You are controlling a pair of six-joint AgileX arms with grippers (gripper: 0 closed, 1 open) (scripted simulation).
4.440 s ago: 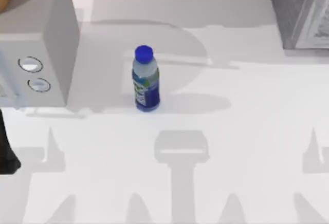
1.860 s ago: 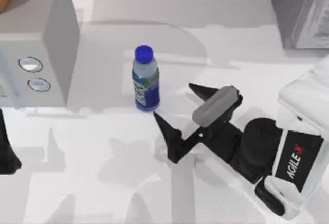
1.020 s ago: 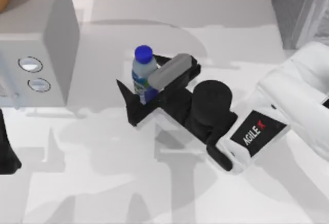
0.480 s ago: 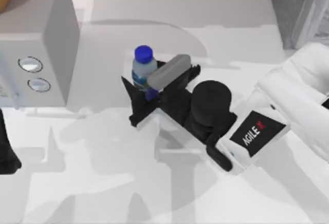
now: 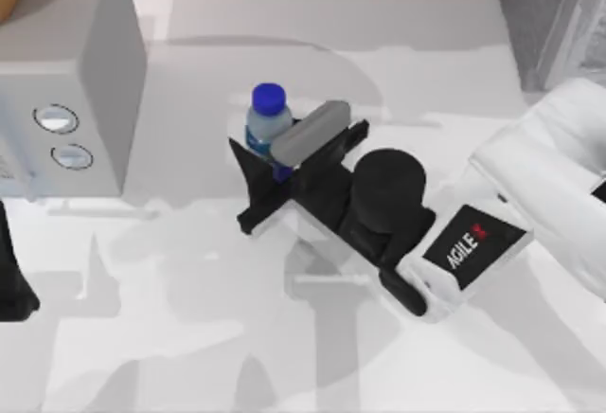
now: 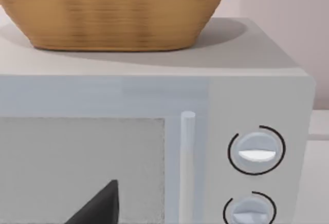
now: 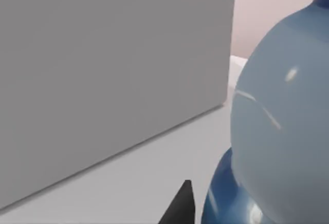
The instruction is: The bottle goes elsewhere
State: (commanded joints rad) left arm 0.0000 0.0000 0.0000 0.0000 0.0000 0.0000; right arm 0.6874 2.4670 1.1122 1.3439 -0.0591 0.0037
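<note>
Right claw (image 5: pixel 268 171) clenched on bottle (image 5: pixel 266 121) (label hidden by claw); left claw state unclear.

Clear bottle (image 5: pixel 264 129) with blue cap and blue label stands upright mid-table, between black fingers.

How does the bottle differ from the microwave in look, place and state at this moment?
The bottle is small, clear and blue-capped; the microwave is a big grey box with two round dials. The bottle stands mid-table between the fingers of the right tool; the microwave sits at the table's left, untouched, with the left tool just before its door. The microwave carries a woven basket; the bottle carries nothing. Both stand upright.
</note>
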